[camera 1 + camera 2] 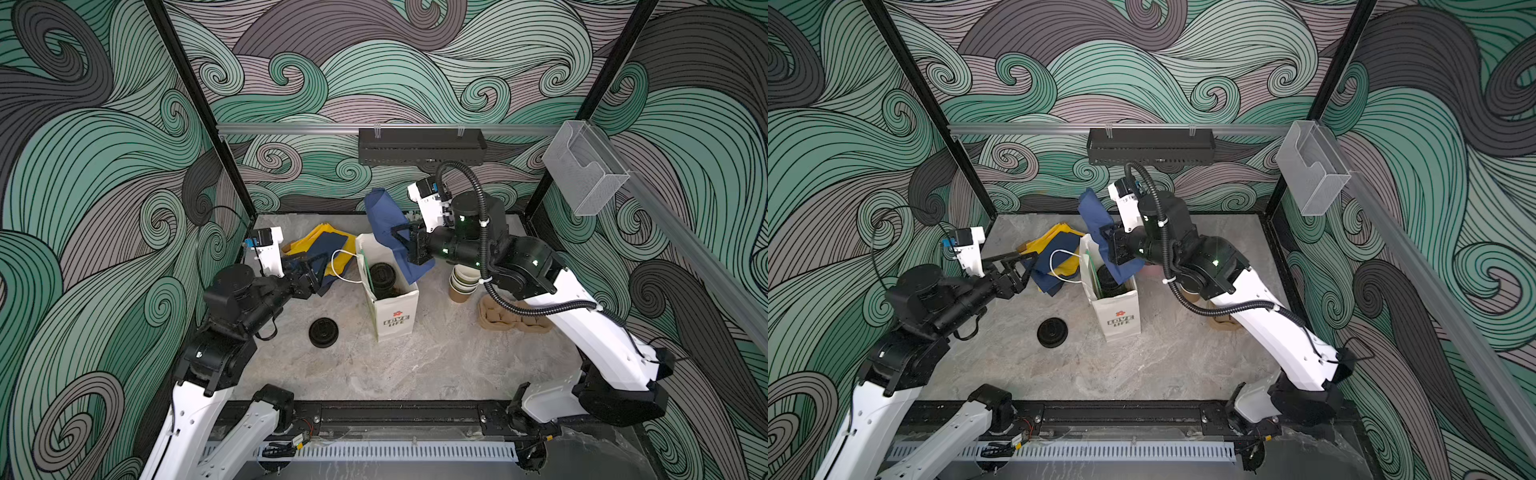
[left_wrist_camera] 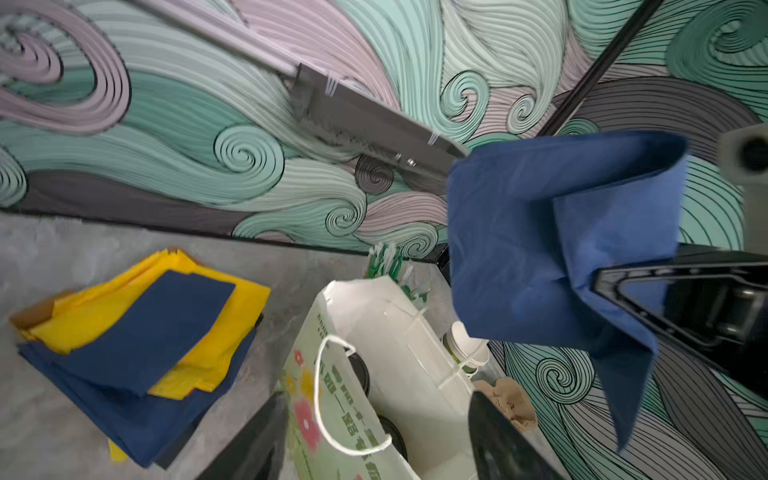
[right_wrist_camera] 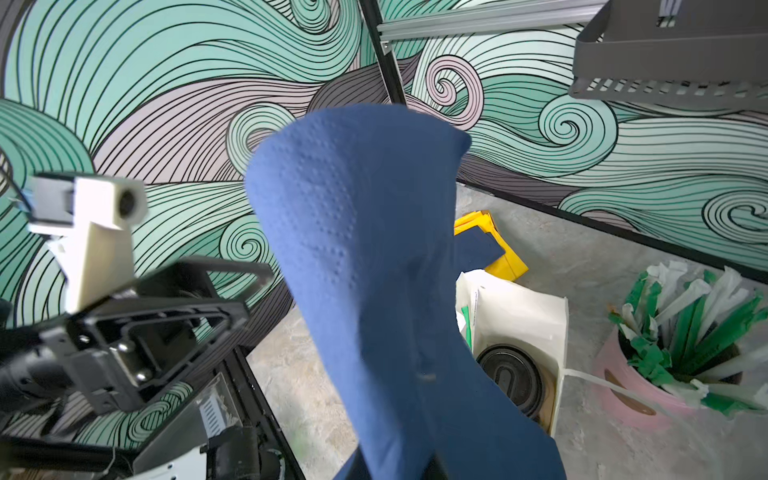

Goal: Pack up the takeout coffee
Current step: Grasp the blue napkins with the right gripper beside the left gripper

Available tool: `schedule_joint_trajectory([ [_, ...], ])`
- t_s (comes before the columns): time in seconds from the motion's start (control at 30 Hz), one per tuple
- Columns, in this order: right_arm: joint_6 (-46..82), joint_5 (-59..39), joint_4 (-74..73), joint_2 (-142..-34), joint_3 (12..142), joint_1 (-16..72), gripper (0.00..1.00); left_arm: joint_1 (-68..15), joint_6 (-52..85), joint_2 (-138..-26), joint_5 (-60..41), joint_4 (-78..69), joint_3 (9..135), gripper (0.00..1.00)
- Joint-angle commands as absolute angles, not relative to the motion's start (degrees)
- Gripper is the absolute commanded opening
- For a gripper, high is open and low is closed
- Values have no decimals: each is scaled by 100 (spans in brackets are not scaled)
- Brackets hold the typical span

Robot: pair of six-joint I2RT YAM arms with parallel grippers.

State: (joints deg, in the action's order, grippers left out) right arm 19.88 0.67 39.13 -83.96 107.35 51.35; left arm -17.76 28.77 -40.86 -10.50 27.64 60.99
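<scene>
1. Right gripper (image 1: pixel 395 233): fingers pinched on a blue napkin (image 1: pixel 382 212), held above the white paper bag (image 1: pixel 392 316).
2. Left gripper (image 1: pixel 1025 268): fingers spread, holding nothing, high above the counter.
3. Takeout coffee (image 1: pixel 382 276): inside the bag, black lids up.

centre of a top view: a white paper bag (image 1: pixel 392 320) stands open on the grey counter (image 1: pixel 436 365), with a blue napkin (image 1: pixel 384 216) hanging over its mouth. left of the bag lies a pile of yellow and blue napkins (image 1: pixel 320 245); lower left, a loose black lid (image 1: pixel 323 332). right of the bag, stacked lidless cups (image 1: pixel 463 282) stand beside a brown cardboard carrier (image 1: pixel 498 320).
</scene>
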Motion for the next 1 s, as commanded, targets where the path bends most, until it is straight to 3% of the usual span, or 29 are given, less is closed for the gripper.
schedule_joint_trajectory([
  [0.0,2939,1045,4039,-8709,10713,5275,0,-1791,3619,-4235,-1006,2834,5915,70],
  [0.1,3335,1192,4125,-8944,10794,5402,0,-1793,3755,-4329,-1125,2630,5698,69],
  [0.23,3737,1600,4514,-9238,10819,5583,0,-1791,4075,-4366,-1082,2480,5457,57],
  [0.37,4112,1825,4945,-9581,10871,5663,0,-1788,4296,-4208,-993,2185,5154,52],
  [0.7,4176,2960,5502,-10579,11210,5742,0,-1789,4165,-3819,-486,2649,5162,52],
  [0.97,4125,2910,5649,-11063,11320,5730,1,-1788,3874,-3653,589,3697,5712,52],
])
